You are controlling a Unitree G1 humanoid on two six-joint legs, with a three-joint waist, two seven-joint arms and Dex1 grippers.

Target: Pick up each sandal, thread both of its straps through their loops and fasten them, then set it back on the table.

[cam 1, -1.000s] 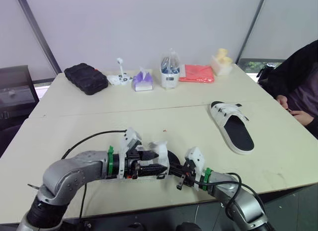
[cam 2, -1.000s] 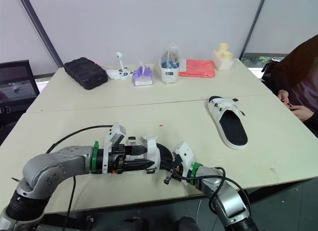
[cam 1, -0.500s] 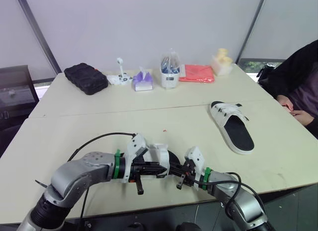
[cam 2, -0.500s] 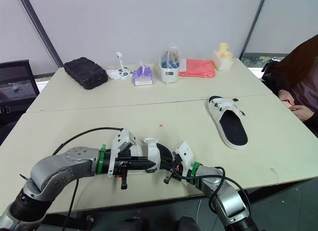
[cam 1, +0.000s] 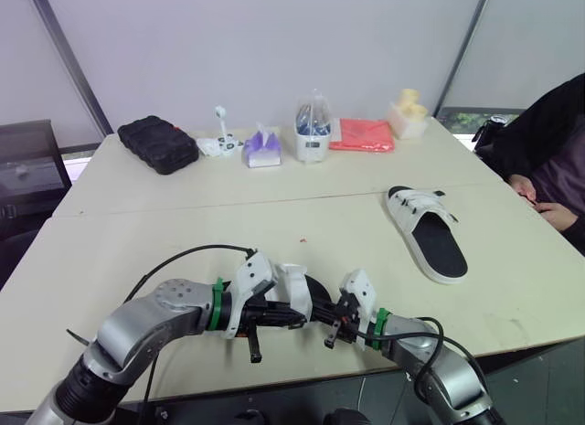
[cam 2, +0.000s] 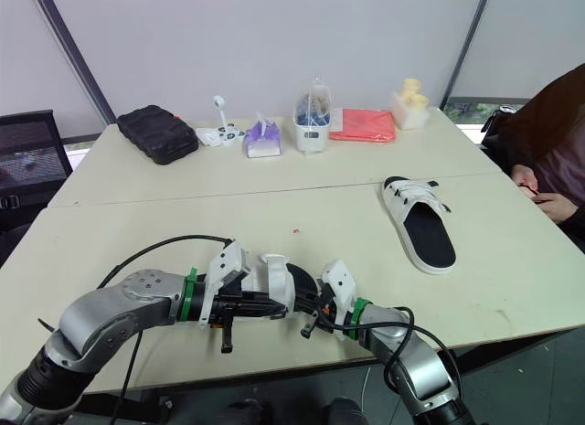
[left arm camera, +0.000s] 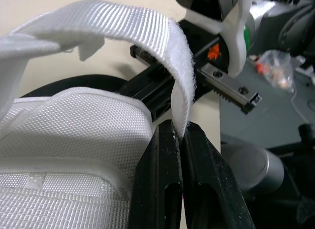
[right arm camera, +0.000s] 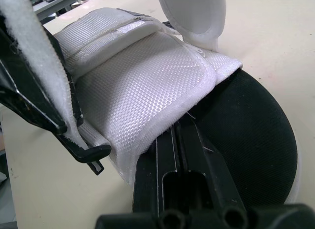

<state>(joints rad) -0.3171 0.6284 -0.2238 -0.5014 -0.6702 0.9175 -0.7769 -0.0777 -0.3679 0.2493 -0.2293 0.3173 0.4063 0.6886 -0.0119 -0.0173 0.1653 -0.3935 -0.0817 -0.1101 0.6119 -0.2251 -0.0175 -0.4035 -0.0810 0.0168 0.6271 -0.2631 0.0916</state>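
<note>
Two sandals: at 6 o'clock on the desk (cam 1: 274, 206) our left jaws pinch the white strap (left arm camera: 183, 71) of the near sandal (cam 1: 309, 288); our right jaws press together on its upper (right arm camera: 142, 81). The other sandal (cam 1: 428, 231) lies at 3 o'clock, well apart.

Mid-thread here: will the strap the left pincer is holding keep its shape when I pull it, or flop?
Probably keeps its shape: the strap arcs stiffly from the sandal to the left pincer. Its woven webbing looks light and should grip, not slip. Its fuzzy edge may snag on the sandal.
</note>
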